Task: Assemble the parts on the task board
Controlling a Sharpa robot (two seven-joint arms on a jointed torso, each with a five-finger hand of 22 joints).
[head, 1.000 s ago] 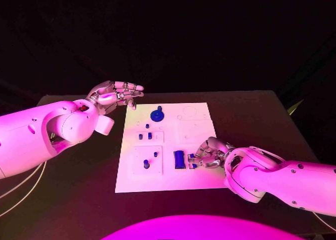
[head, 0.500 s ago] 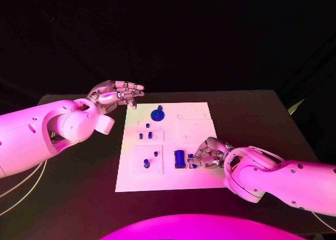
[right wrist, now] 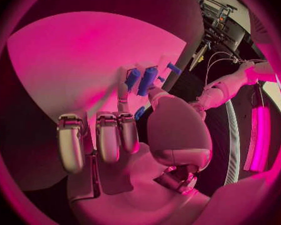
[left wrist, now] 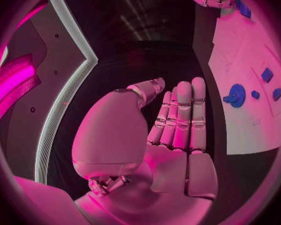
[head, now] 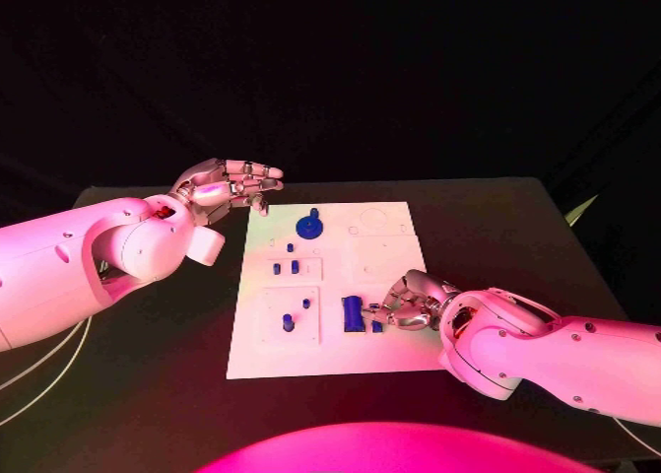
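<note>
Head view shows the white rectangular task board (head: 330,286) in the middle of the black worktop (head: 515,227), with small blue plastic parts on it. The right hand (head: 404,304) hovers at the 4 o'clock side of the board, and its fingers (head: 375,313) are above a long blue bar-shaped part (head: 353,313) that lies there. The long axis of this bar runs from 12 to 6 o'clock, along the long side of the board, and the fingers come to it from the 3 o'clock side, so across its length. In the right wrist view the thumb and one finger reach towards the bar (right wrist: 147,80) and a smaller blue piece (right wrist: 133,78) beside it, while the other fingers are curled back.

The left hand (head: 224,185) hovers above the worktop at 10 o'clock from the board, well apart from the bar. Its fingers are straight, close together, and hold nothing. A round blue knob-like part (head: 311,227) stands at the 12 o'clock end of the board, nearer to this hand.

I judge the right hand clearly the nearer one for the bar.
</note>
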